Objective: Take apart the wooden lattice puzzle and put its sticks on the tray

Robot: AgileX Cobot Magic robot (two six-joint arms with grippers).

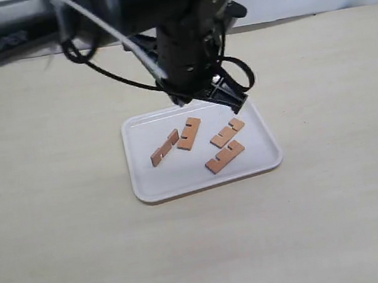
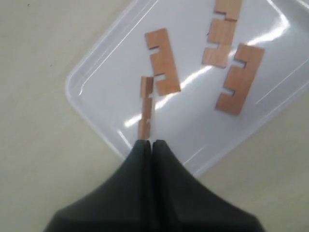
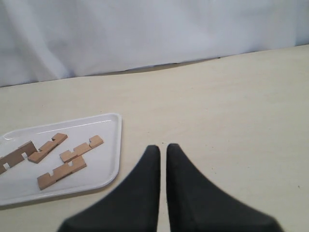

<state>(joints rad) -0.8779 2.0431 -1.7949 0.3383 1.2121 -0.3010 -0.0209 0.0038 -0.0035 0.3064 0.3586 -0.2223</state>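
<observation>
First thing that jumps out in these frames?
Four loose sticks lie apart on the white tray at mid-table, no lattice left. One stick stands on edge, the others lie flat. A big black arm looms over the tray's far edge, and the left claw is shut and empty.

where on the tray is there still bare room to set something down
Bare: the tray strip along its front rim and the left edge beside the tilted stick. Crowded: the middle and right, where the other three sticks lie, with the arm overhanging the back rim.
</observation>
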